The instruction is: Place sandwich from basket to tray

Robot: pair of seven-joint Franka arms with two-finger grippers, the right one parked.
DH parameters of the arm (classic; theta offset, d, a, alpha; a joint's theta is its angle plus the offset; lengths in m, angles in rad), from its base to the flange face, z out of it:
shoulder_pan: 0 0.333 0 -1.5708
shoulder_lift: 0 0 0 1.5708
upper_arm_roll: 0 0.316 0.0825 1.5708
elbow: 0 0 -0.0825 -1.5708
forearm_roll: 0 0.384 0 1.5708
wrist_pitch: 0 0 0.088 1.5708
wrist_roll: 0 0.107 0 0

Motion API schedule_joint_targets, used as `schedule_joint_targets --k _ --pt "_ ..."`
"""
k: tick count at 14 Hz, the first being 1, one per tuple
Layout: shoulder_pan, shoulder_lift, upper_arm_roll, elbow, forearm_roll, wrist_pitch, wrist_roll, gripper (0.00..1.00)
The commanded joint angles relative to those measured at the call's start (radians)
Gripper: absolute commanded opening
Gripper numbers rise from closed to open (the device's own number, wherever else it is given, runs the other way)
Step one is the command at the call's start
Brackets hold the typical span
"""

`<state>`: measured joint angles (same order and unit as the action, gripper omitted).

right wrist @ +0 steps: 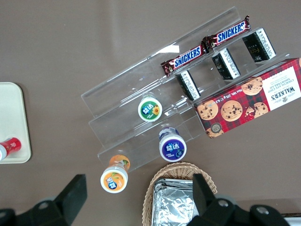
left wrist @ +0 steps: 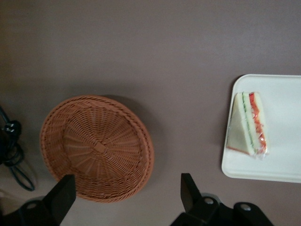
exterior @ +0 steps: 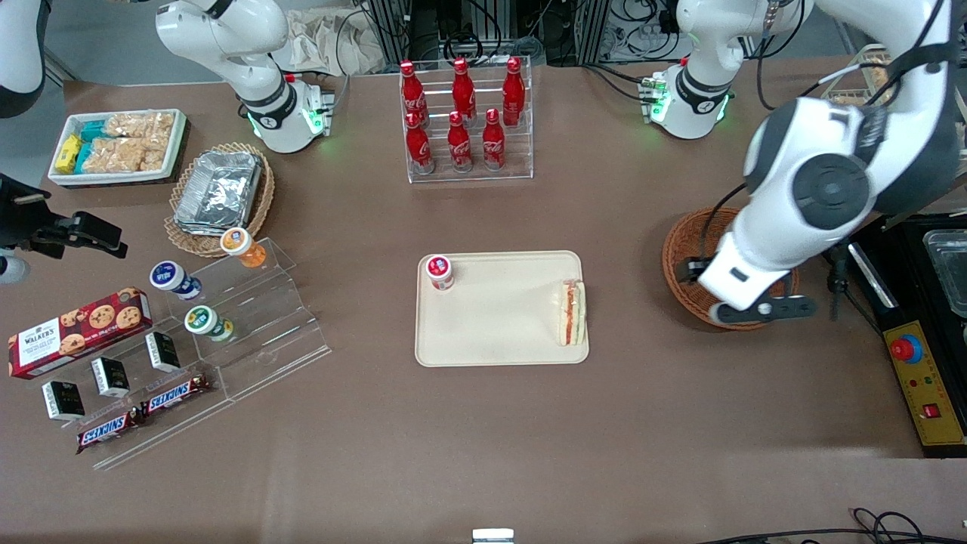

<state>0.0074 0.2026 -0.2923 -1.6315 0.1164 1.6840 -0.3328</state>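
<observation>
The sandwich [exterior: 572, 312] [left wrist: 249, 125] lies on the cream tray [exterior: 498, 325] [left wrist: 282, 165], close to the tray edge nearest the working arm, with its red and green filling showing. The reddish-brown wicker basket [exterior: 684, 249] [left wrist: 96, 146] stands on the table beside the tray, toward the working arm's end, and holds nothing. My left gripper [exterior: 759, 308] [left wrist: 126, 193] hangs above the basket's rim. It is open, with nothing between its black fingers [left wrist: 63, 195].
A small red-lidded cup [exterior: 440, 272] stands on the tray's corner. A rack of red cola bottles [exterior: 464, 121] is farther from the camera. A yellow control box [exterior: 923, 381] and black cables [left wrist: 11, 150] lie past the basket. Snack stands [exterior: 227, 332] lie toward the parked arm's end.
</observation>
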Motion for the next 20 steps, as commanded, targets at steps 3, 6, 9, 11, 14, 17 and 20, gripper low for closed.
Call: schedule_joint_targets --k 3,6,9,11,14,17,20 --pt "-0.006 -0.126 0.126 -0.030 -0.073 -0.053 0.205 0.99" --pt "-0.006 -0.167 0.197 -0.027 -0.086 -0.086 0.305 0.99" --pt "-0.006 -0.198 0.225 -0.027 -0.087 -0.089 0.336 0.99" --pt "-0.004 -0.212 0.229 -0.027 -0.087 -0.089 0.345 1.00" --pt "0.006 -0.212 0.229 -0.015 -0.133 -0.087 0.345 1.00" --pt "0.011 -0.210 0.232 -0.004 -0.130 -0.086 0.345 1.00" --pt "0.009 -0.209 0.231 -0.004 -0.129 -0.084 0.341 1.00"
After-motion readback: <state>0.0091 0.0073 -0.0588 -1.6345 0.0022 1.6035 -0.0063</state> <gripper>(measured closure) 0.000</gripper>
